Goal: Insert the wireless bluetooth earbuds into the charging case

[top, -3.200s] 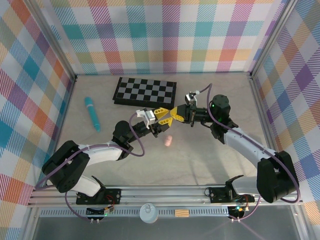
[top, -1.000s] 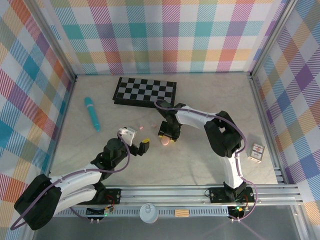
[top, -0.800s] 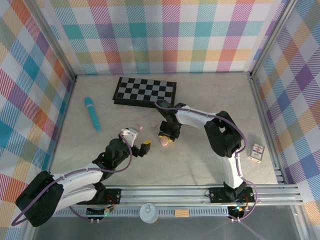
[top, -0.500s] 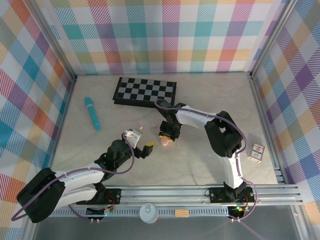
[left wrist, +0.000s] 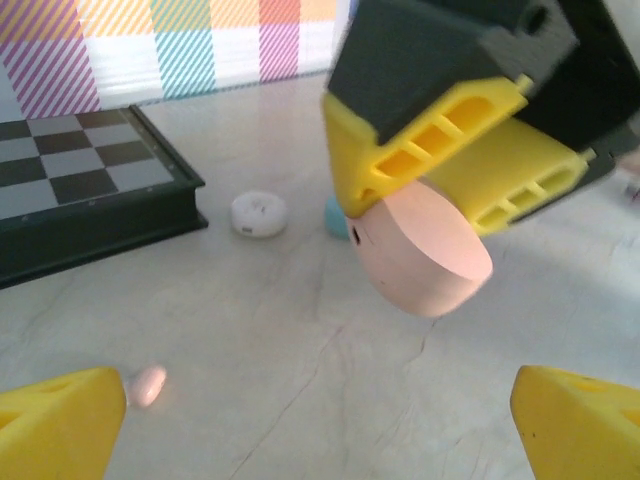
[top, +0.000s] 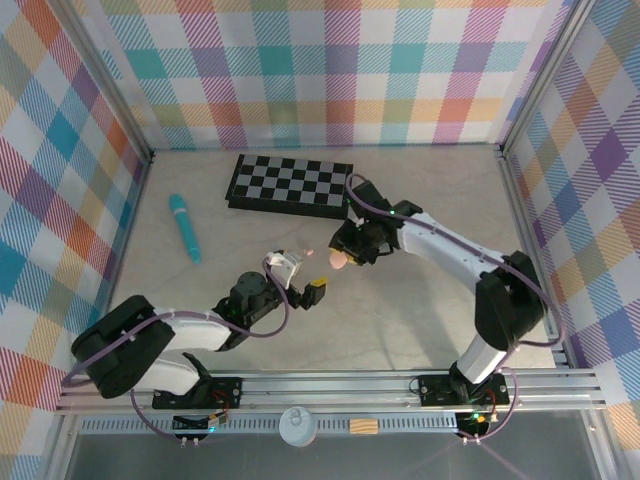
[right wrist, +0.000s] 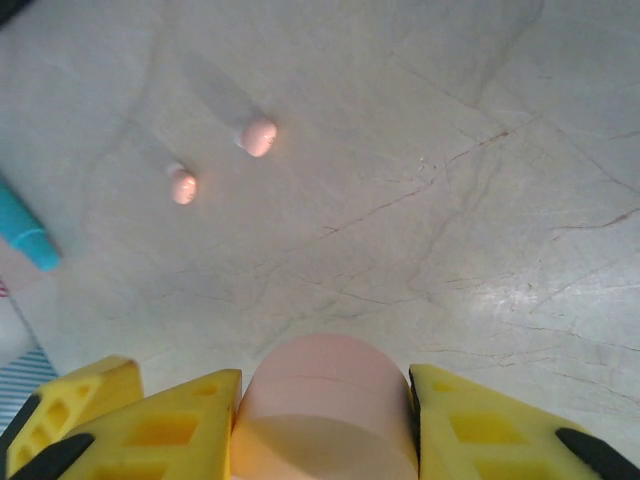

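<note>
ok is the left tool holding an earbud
No, the left tool stands wide open with nothing between its fingers.

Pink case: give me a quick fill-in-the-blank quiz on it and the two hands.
The right hand grips the pink case between ___ fingers.
The left hand is ___ and empty.
In the right wrist view, ___ pink earbuds lie on the table.
Missing words: yellow; open; two.

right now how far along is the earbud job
Done: right gripper holds the pale pink pebble-shaped plastic case off the table. In hand: nothing else; left gripper is open. Left: two tiny pale pink earbuds lie loose on the table, neither inserted.
</note>
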{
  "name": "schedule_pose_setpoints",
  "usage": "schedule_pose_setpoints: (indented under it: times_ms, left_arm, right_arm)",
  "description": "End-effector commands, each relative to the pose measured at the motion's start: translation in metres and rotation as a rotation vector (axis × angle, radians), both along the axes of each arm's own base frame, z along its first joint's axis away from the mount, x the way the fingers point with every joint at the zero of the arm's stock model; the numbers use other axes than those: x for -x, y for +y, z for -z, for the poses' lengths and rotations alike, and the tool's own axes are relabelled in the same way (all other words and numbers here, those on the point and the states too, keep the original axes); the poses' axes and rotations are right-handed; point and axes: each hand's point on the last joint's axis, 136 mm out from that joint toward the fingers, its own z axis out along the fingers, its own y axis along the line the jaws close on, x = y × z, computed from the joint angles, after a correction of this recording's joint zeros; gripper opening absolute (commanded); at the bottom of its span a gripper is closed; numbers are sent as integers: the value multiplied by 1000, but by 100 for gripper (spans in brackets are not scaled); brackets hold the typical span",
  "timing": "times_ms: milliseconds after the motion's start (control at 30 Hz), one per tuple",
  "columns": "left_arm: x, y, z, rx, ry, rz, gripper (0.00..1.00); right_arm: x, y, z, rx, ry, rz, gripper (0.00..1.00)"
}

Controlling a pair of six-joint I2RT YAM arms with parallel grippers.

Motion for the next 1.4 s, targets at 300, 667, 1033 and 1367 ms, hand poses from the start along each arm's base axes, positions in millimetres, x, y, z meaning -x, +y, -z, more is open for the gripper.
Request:
schedule_pose_setpoints:
  times_ms: [300,667,1033,1367]
  left_arm:
    - [-13,-50,-65,461,115,91,89]
    - [7,-63,-43,104,-203,149,84]
    - [-6,-78,-29,-251,-516,81,69]
    - [-11,-82,-38,-303,-578,26,66]
  right_arm:
    - [-8,-6,-30,-138,-149,28,25]
    - [-4,-15,-39,-206,-125,53,25]
    - [3,-13,-43,-256,-78,47,25]
    - [3,-14,-36,-254,-35,75,25]
